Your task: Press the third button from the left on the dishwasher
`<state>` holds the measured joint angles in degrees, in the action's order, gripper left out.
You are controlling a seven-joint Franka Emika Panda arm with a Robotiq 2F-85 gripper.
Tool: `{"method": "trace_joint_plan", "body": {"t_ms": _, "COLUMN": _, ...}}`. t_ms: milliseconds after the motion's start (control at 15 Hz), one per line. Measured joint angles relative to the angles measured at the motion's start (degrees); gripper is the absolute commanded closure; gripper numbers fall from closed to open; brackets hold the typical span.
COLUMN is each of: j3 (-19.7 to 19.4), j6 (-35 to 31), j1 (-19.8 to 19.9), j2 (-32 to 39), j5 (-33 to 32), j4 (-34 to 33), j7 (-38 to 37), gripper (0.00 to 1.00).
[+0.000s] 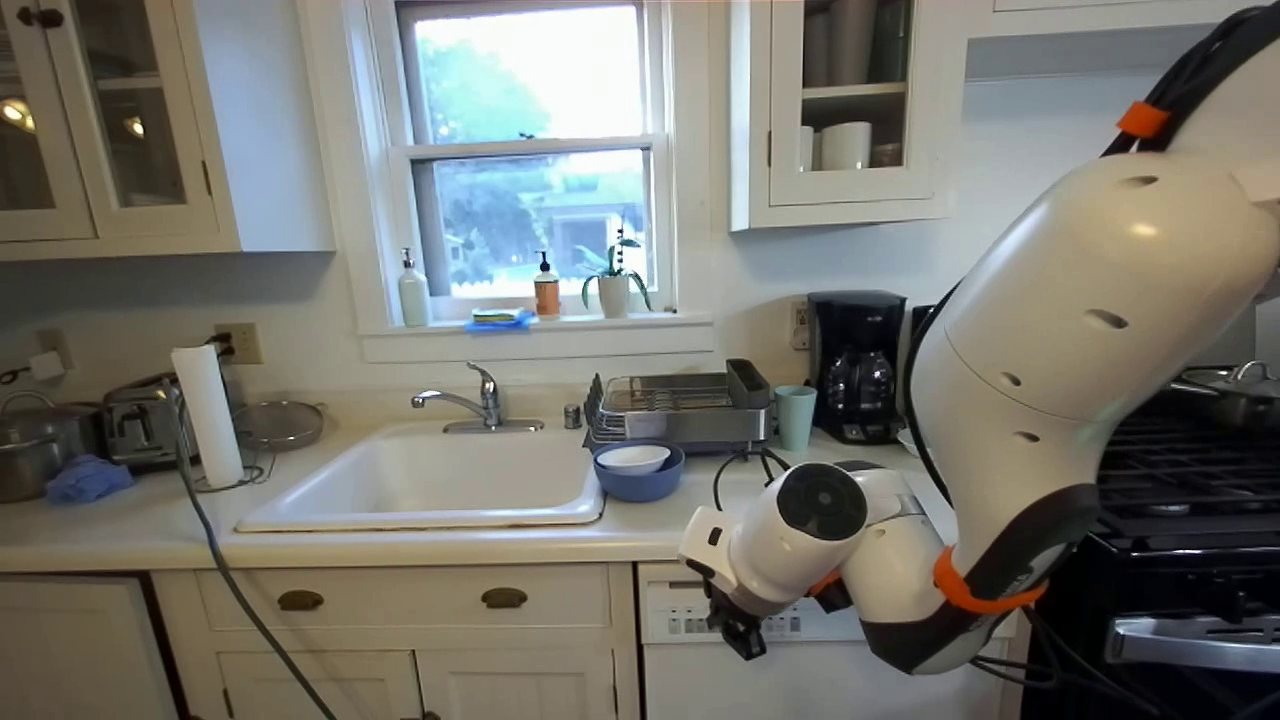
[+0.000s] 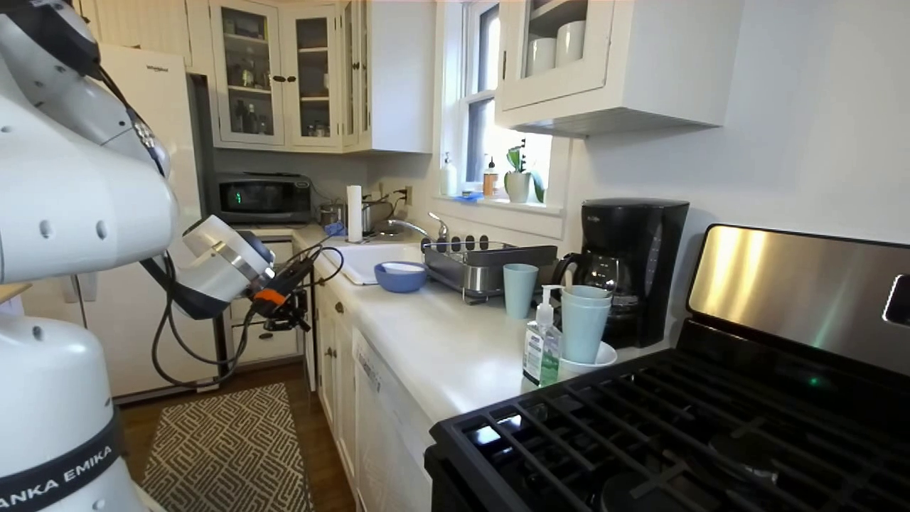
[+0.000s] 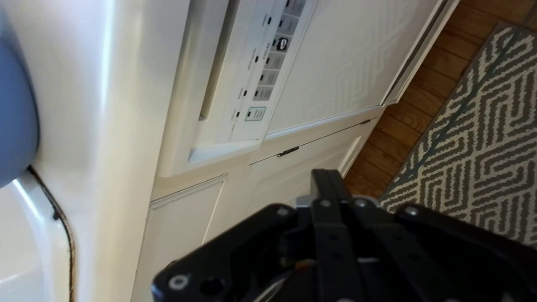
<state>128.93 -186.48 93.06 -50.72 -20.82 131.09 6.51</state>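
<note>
In the wrist view, reaches in from the bottom edge with the fingers (image 3: 319, 188) pressed together side by side, touching. In an exterior view, slopes the white arm (image 1: 1090, 300) down from the upper right, bends it low and turns the wrist (image 1: 800, 545) off leftward. Aims the fingers downward at a tilt in both exterior views.
</note>
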Motion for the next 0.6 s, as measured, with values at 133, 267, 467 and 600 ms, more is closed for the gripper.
{"method": "trace_joint_plan", "body": {"t_ms": 133, "j3": 2.6, "j6": -1.2, "j1": 4.0, "j2": 0.0, "j5": 0.0, "j4": -1.0, "j7": 1.4, "gripper": 1.00}}
{"method": "trace_joint_plan", "body": {"t_ms": 267, "j3": 5.0, "j6": -3.2, "j1": 8.3, "j2": -0.1, "j5": 0.0, "j4": -2.3, "j7": 3.0, "gripper": 1.00}}
{"method": "trace_joint_plan", "body": {"t_ms": 467, "j3": 8.9, "j6": -5.5, "j1": 14.7, "j2": -0.2, "j5": -0.4, "j4": -4.7, "j7": 5.4, "gripper": 1.00}}
{"method": "trace_joint_plan", "body": {"t_ms": 600, "j3": 11.3, "j6": -6.6, "j1": 18.6, "j2": -0.5, "j5": -0.7, "j4": -6.2, "j7": 6.6, "gripper": 1.00}}
